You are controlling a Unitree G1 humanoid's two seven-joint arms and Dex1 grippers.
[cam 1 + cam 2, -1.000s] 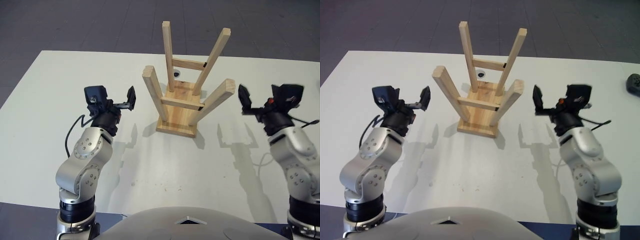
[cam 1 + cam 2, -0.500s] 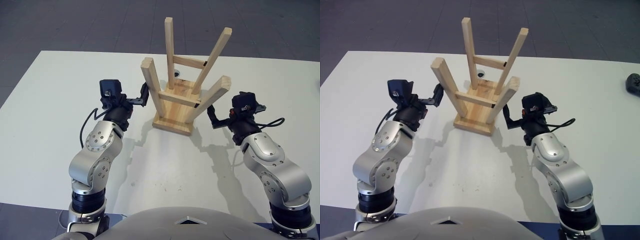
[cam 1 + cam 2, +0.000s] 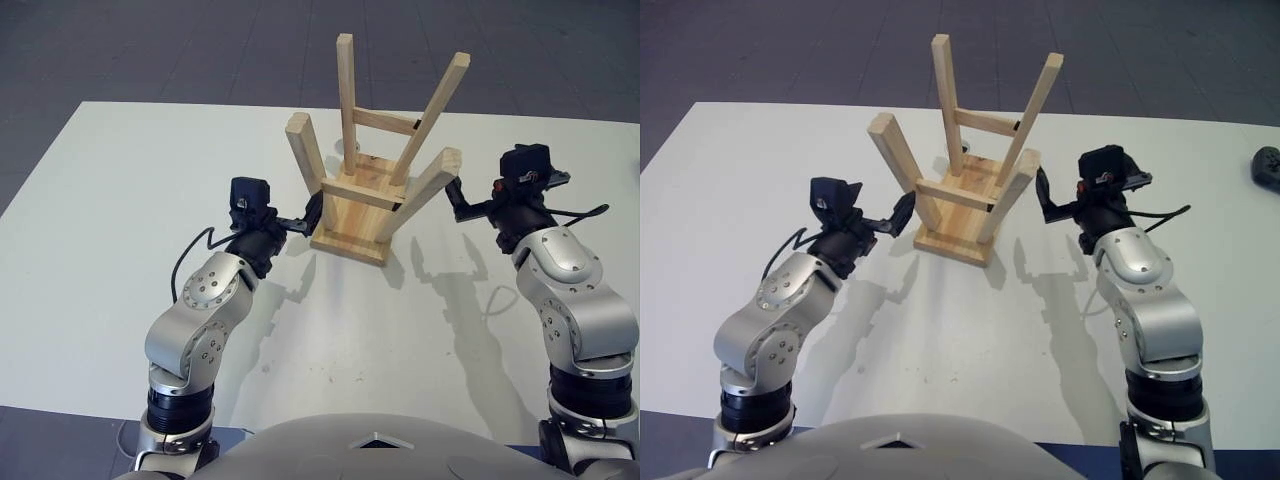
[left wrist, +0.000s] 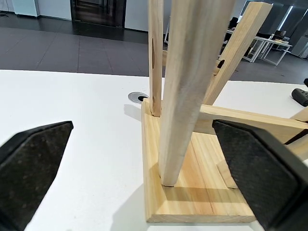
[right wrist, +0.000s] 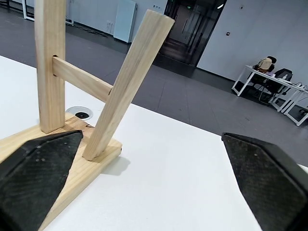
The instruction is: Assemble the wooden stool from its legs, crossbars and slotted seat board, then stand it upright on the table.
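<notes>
1. Left eye view: the stool point(image 3: 365, 190) is seen upside down in the upper middle. Its seat board point(image 3: 348, 238) lies flat on the table point(image 3: 120, 180). The left gripper point(image 3: 285, 222) is spread wide and empty, raised beside the stool. The right gripper point(image 3: 485, 198) is spread wide and empty too, by a leg tip.
2. Left wrist view: the near leg point(image 4: 185, 91) is seen in the middle, between the black pads point(image 4: 33, 159). It is best squeezed low and gently.
3. Right wrist view: the slanted leg point(image 5: 127, 82) is seen at the upper left. It should be centred first, then both legs held tight for flipping.

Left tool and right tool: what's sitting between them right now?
The upside-down stool stands on the table between the left tool and the right tool, as the left eye view shows.
</notes>
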